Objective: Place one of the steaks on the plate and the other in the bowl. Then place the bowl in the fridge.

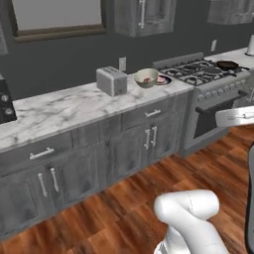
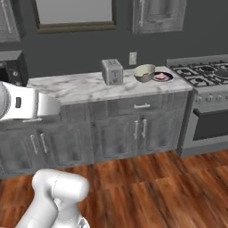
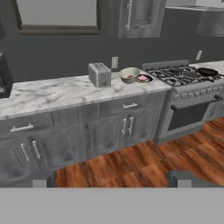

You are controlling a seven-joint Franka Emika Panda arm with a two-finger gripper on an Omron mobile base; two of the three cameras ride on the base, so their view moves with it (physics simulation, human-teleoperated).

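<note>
My gripper point(image 3: 109, 179) hangs wide open and empty above the wood floor, well back from the marble counter point(image 1: 54, 111), its two fingertips far apart at the bottom of the hand view. On the counter's stove end, the bowl point(image 1: 146, 78) sits just right of the toaster point(image 1: 111, 81) with one steak point(image 1: 147, 79) inside, and the plate point(image 1: 163, 80) beside it, toward the stove point(image 1: 208, 72), carries the other steak point(image 2: 161, 76).
</note>
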